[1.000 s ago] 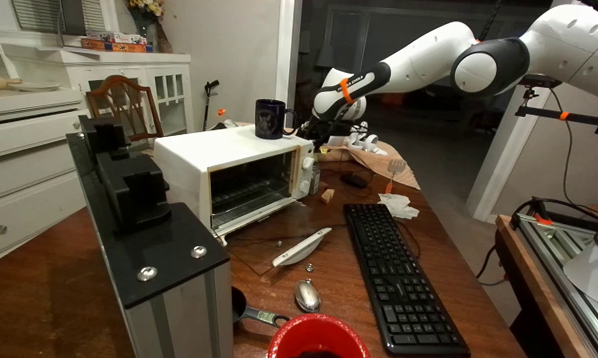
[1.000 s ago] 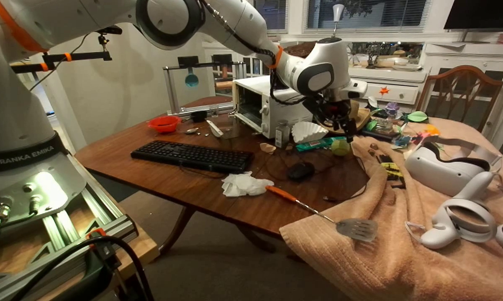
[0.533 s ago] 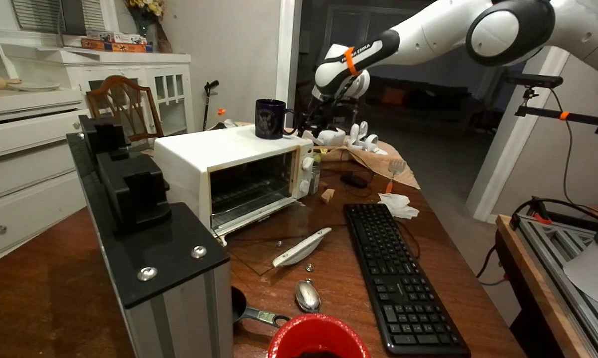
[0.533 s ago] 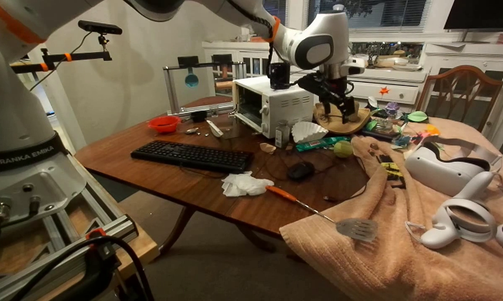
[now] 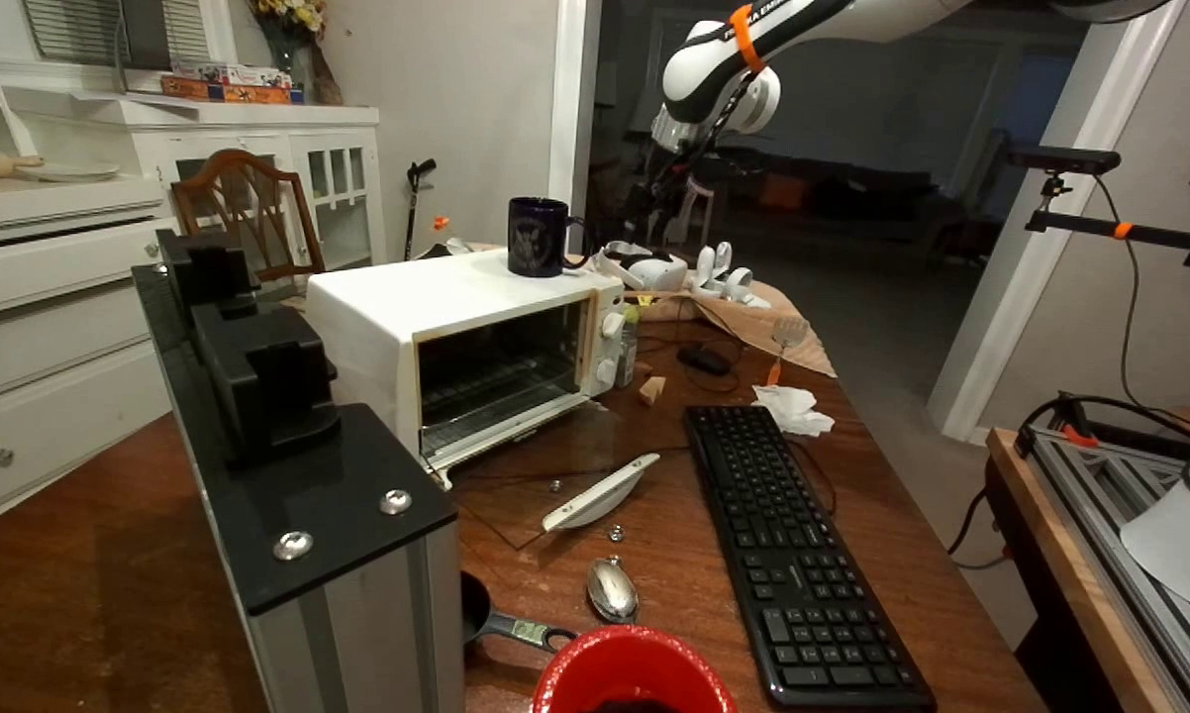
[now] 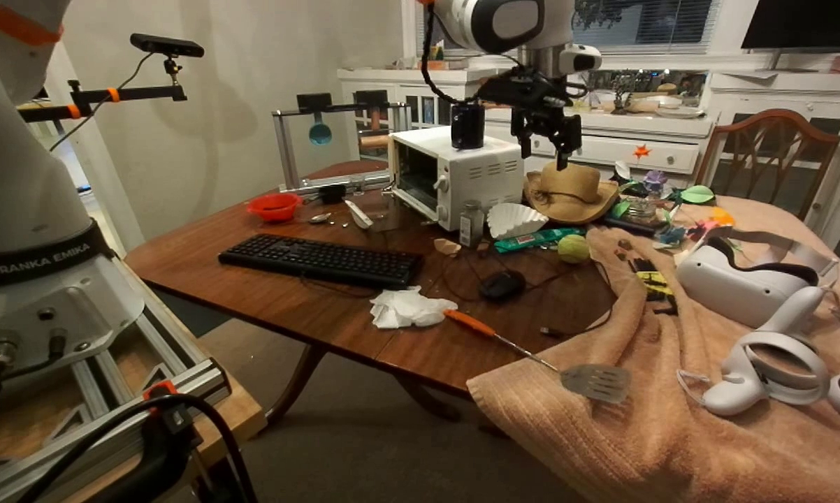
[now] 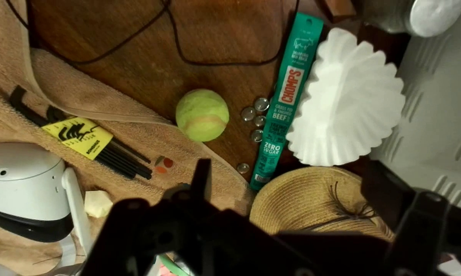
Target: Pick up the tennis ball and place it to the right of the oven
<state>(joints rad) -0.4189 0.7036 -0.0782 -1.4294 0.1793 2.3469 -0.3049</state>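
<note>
While the hand [image 6: 544, 158] gapes wide, the tennis ball [image 6: 574, 249] lies well below, apart from it.

Fuzzy yellow-green tennis ball [image 7: 202, 115]: on brown wooden desk [image 7: 230, 34], beside tan cloth [image 7: 96, 94]
Black claw [image 7: 291, 169]: fingers spread apart
Fluted white paper filter [image 7: 345, 103]: between slim green packet [image 7: 286, 102] and white vented oven [image 7: 428, 107]

- Red bowl [image 6: 274, 208], near the left edge of the tabletop [image 6: 182, 258] in an exterior view
- Black keyboard [image 6: 321, 260], running along the front edge
- Crumpled white tissue [image 6: 409, 308], near the front edge
- Peach towel [image 6: 574, 440], hanging over the front edge
- Slotted spatula [image 6: 528, 355], lying partly on the towel
- White headset [image 6: 745, 279], on the towel toward the right edge
- Straw hat [image 6: 571, 187], toward the far edge
</note>
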